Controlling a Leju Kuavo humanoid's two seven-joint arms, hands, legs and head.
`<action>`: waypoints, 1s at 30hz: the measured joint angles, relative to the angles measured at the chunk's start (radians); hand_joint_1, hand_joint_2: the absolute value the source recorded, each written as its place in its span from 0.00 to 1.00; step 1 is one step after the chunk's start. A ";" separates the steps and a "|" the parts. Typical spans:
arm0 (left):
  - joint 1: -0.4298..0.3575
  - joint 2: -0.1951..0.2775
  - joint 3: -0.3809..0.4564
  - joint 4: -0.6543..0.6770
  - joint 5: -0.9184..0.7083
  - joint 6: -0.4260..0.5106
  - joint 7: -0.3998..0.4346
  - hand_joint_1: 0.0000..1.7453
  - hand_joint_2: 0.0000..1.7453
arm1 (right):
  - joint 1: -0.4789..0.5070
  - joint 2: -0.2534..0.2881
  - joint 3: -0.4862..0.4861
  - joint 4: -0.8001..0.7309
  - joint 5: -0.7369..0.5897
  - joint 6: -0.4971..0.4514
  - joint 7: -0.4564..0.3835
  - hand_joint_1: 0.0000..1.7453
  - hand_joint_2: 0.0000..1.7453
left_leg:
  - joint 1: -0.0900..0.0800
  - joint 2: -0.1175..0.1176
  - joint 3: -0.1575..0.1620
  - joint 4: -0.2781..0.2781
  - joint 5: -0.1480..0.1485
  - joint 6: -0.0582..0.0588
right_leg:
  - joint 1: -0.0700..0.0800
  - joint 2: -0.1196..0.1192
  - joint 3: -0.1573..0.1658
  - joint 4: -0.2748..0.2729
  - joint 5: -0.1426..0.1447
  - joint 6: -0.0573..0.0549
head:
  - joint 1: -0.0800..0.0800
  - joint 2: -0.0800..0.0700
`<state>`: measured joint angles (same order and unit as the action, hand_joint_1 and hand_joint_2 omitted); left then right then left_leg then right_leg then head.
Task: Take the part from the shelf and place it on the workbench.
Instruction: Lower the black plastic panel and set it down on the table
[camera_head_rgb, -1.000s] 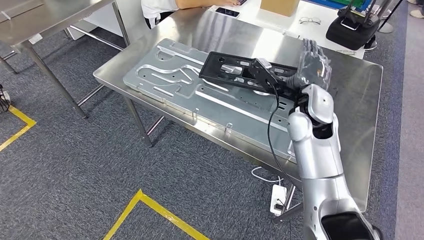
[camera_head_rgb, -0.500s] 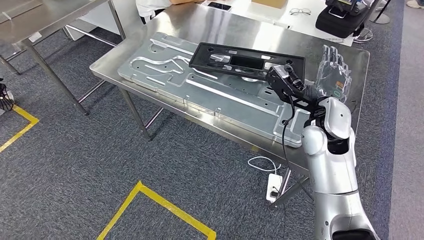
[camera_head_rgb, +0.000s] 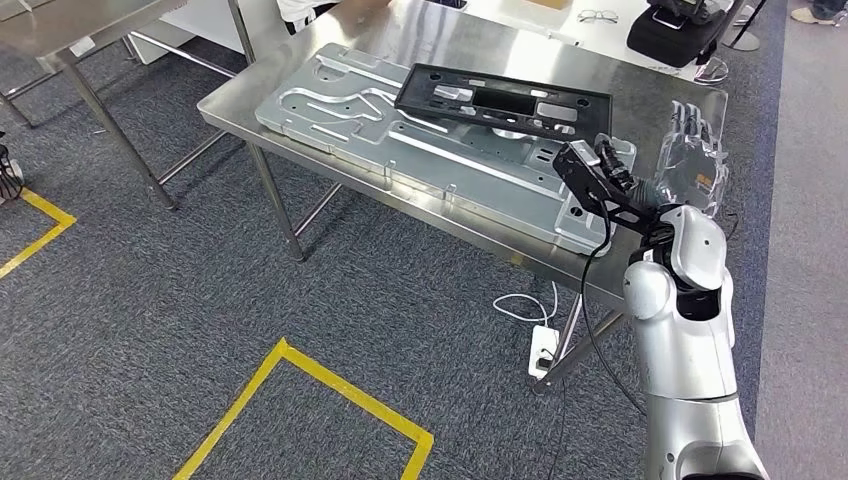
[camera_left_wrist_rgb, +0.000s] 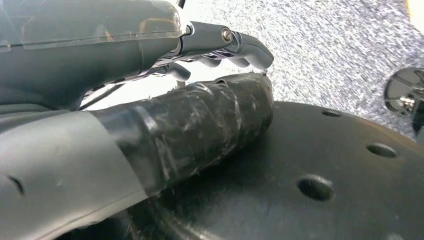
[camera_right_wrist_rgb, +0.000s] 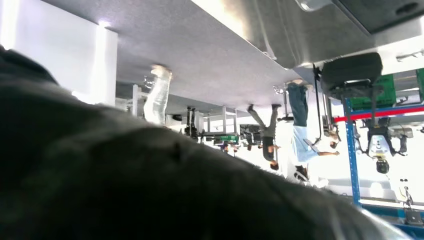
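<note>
Head view: even, bright overhead light is falling across the scene; the steel tabletop (camera_head_rgb: 640, 85) is throwing broad soft glare, and faint shadows are lying on the carpet (camera_head_rgb: 300, 300) under it. Focus is holding sharp throughout, with lines bowing slightly at the edges.

Left wrist view: the left hand (camera_left_wrist_rgb: 150, 100) is sitting close and soft-focused, a highlight running along its taped thumb; the floor behind is showing grainy.

Right wrist view: a dark, blurred mass is blocking the near field; the background is blowing out white around distant people (camera_right_wrist_rgb: 300, 125).
</note>
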<state>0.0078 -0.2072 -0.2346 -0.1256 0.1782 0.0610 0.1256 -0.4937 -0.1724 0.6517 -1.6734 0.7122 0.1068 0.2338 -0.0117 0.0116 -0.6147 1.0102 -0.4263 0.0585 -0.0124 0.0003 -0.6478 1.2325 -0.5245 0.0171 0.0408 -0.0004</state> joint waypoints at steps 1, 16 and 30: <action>-0.001 -0.002 0.000 0.000 0.000 0.000 0.000 0.00 0.00 | 0.000 0.000 -0.001 -0.002 0.000 0.000 0.000 0.00 0.00 | -0.001 0.000 -0.008 0.002 0.006 -0.001 | 0.006 0.000 0.055 -0.077 0.011 -0.014 | 0.000 0.000; -0.002 0.002 0.000 0.000 0.000 0.002 0.000 0.00 0.00 | 0.000 -0.002 -0.005 -0.017 -0.005 0.002 0.000 0.00 0.00 | 0.036 -0.014 0.009 0.146 -0.081 -0.094 | -0.013 -0.007 0.050 -0.240 0.099 -0.034 | -0.001 0.000; 0.000 0.005 -0.002 0.000 0.001 -0.013 0.012 0.00 1.00 | 0.091 -0.030 -0.013 -0.045 0.030 -0.012 0.069 0.00 0.00 | -0.010 0.008 0.001 0.031 -0.034 -0.024 | 0.027 0.003 -0.027 0.031 -0.047 -0.049 | 0.006 0.000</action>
<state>0.0078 -0.2027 -0.2367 -0.1260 0.1796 0.0480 0.1377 -0.4028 -0.2022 0.6388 -1.7181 0.7423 0.0945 0.3030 -0.0215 0.0198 -0.6132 1.0414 -0.4603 0.0341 0.0144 0.0029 -0.6751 1.2632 -0.5717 -0.0320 0.0468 -0.0004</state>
